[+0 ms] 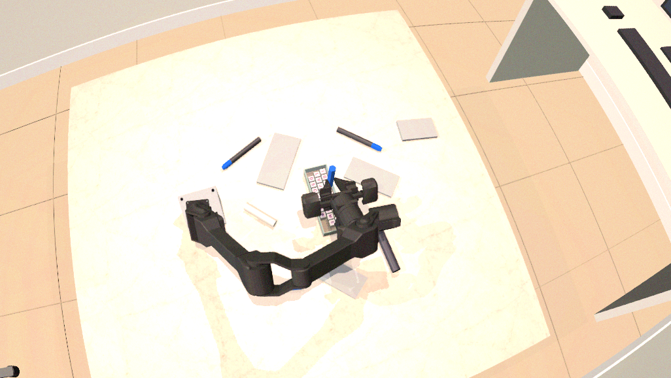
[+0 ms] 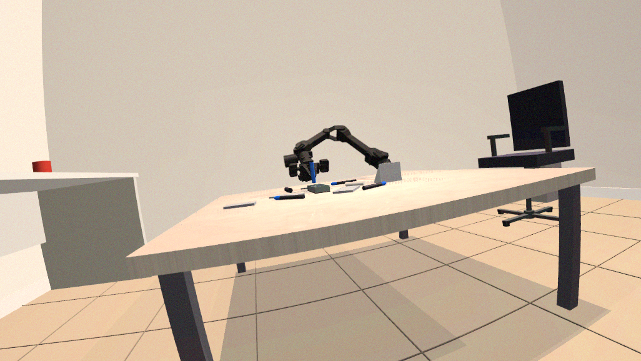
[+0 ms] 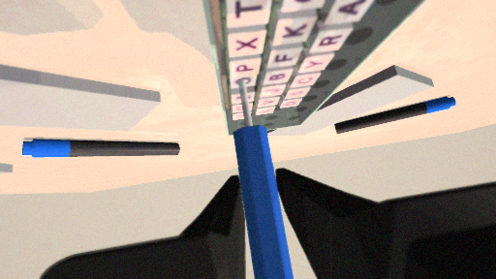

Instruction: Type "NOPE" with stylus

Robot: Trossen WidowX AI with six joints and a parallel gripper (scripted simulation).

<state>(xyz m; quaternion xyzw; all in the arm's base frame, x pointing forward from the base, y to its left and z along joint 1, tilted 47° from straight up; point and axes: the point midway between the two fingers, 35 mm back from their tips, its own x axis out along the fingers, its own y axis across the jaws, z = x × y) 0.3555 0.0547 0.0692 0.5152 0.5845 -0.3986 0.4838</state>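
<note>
My gripper (image 1: 332,184) (image 3: 258,180) is shut on the blue stylus (image 1: 331,175) (image 2: 312,172) (image 3: 267,228), whose thin grey tip points at the keyboard. The green-framed keyboard (image 1: 314,178) (image 2: 318,189) (image 3: 341,79) has white keys with purple letters. In the wrist view the tip lies over the O key, just beside the P key (image 3: 244,68). Whether the O key is pressed down cannot be told. The N and E keys cannot be made out clearly. In the top view, the gripper and arm cover part of the keyboard.
Black pens with blue ends (image 1: 241,153) (image 1: 358,138) lie beyond the keyboard. Flat grey slabs lie on either side (image 1: 279,161) (image 1: 375,177), with another slab (image 1: 416,129) farther right. A white bar (image 1: 260,214) lies toward the arm base. A dark cylinder (image 1: 389,252) lies near the wrist.
</note>
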